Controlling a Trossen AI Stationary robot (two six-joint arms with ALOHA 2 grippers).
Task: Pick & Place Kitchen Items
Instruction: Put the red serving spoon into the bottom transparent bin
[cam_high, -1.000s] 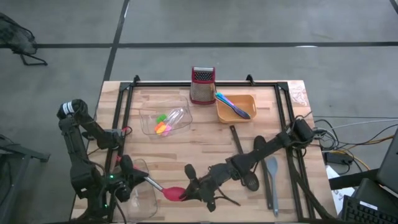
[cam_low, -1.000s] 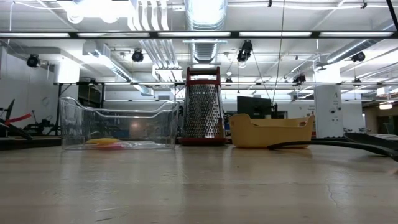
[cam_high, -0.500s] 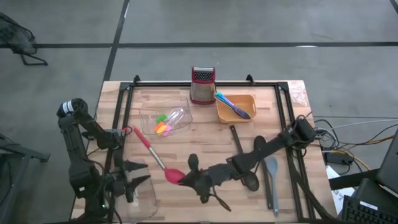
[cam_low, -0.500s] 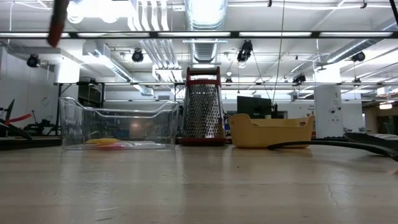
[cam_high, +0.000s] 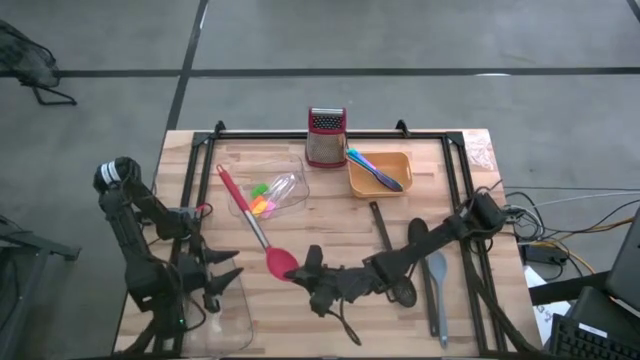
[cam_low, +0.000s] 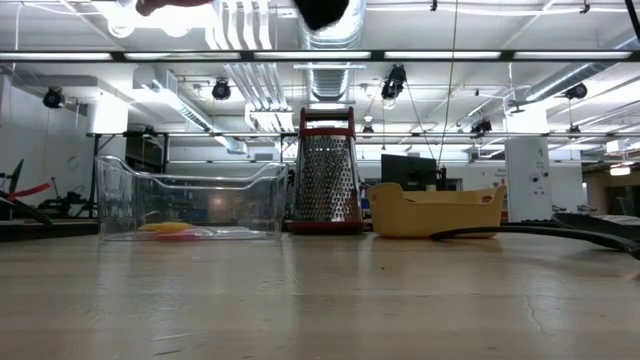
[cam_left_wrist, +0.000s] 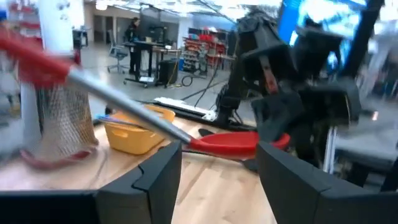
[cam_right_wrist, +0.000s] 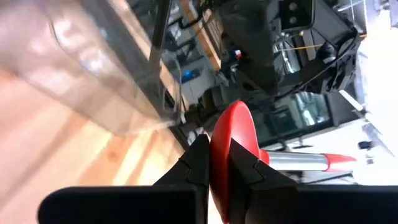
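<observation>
The red spoon (cam_high: 262, 240) has a steel shaft and a red grip end (cam_high: 222, 178). It hangs in the air over the table's left half, and its bowl (cam_right_wrist: 231, 140) sits in my shut right gripper (cam_high: 300, 272). My left gripper (cam_high: 222, 272) stands open at the near left, above a clear tub (cam_high: 235, 318), and touches nothing. In the left wrist view the spoon (cam_left_wrist: 231, 142) passes beyond the open fingers. A black spoon (cam_high: 381, 228) and a grey spatula (cam_high: 437, 285) lie flat on the wood at the right. My right gripper pinches the spoon's red bowl (cam_right_wrist: 239, 127) between its two fingers, one on each face. The fingers come roughly level from the table's right side. The spoon is lifted clear, and its handle points away toward the far left corner.
A second clear tub (cam_high: 268, 190) at the far left holds small orange, yellow and pink pieces. The steel grater (cam_high: 326, 137) stands at the far middle. Beside it the orange tray (cam_high: 380, 172) holds blue and purple sticks. A black frame rail (cam_high: 205, 190) runs along the left side.
My left gripper has opened, let go of the spoon's handle and rolled about its own line. My right gripper has turned and kept the bowl. The freed handle has swung from the near left round toward the far left, over the tub with the pieces.
</observation>
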